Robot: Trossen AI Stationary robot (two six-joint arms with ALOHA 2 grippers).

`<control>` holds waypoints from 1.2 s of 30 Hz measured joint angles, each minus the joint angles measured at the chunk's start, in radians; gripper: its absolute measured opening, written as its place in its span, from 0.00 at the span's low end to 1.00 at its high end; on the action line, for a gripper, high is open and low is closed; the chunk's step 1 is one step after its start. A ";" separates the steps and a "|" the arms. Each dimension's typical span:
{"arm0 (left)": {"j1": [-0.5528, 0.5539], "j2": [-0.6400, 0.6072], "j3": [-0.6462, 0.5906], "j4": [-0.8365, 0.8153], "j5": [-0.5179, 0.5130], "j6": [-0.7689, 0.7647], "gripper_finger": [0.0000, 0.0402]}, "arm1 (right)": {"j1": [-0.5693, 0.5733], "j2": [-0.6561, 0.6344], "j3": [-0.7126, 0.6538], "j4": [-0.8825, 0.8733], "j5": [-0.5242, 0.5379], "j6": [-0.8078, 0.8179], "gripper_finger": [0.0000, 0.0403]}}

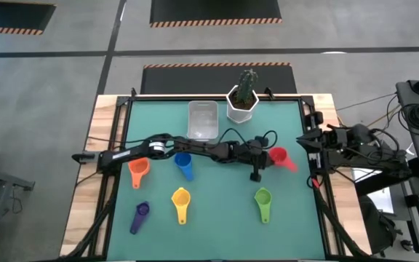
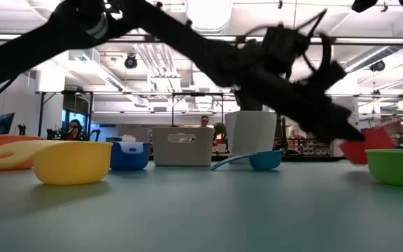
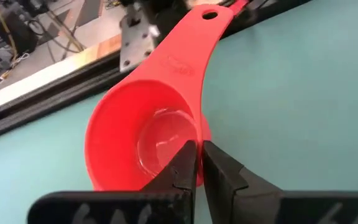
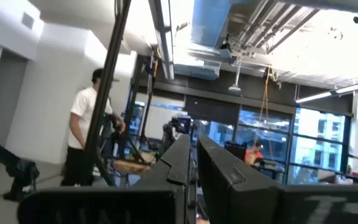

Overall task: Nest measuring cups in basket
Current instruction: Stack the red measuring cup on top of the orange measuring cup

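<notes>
Red measuring cup [image 3: 143, 134], rim pinched by left hand [image 3: 199, 163], handle embossing unreadable

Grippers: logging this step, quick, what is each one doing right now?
Left gripper: shut on the rim of the red plastic measuring cup.
Right gripper: shut, empty, raised over the table's right edge.

Bright overhead ceiling lights; soft shadows on mat; near arm blurred, perhaps out of focus.

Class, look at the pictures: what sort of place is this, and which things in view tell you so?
Probably a robotics lab or workshop hall: hazard-striped floor mats, exposed ceiling ducts, and a green work table with a mounted robot arm.
</notes>
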 joint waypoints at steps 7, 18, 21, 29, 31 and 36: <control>-0.047 -0.128 0.000 -0.249 0.001 0.043 0.00 | 0.000 -0.061 0.000 -0.008 0.000 0.030 0.04; -0.155 -0.318 -0.017 -0.681 -0.074 0.032 0.00 | 0.000 -0.153 0.002 -0.056 -0.001 0.071 0.04; -0.185 -0.385 -0.044 -0.786 -0.099 0.007 0.00 | 0.000 -0.158 0.002 -0.065 -0.001 0.072 0.04; -0.258 -0.620 -0.288 -0.961 -0.246 -0.185 0.00 | 0.000 -0.130 0.002 -0.059 0.000 0.070 0.04; -0.283 -0.702 -0.391 -0.985 -0.303 -0.266 0.00 | 0.000 -0.126 0.002 -0.059 0.000 0.068 0.04; -0.346 -0.914 -0.642 -1.049 -0.426 -0.523 0.00 | 0.000 -0.116 0.002 -0.055 0.007 0.057 0.04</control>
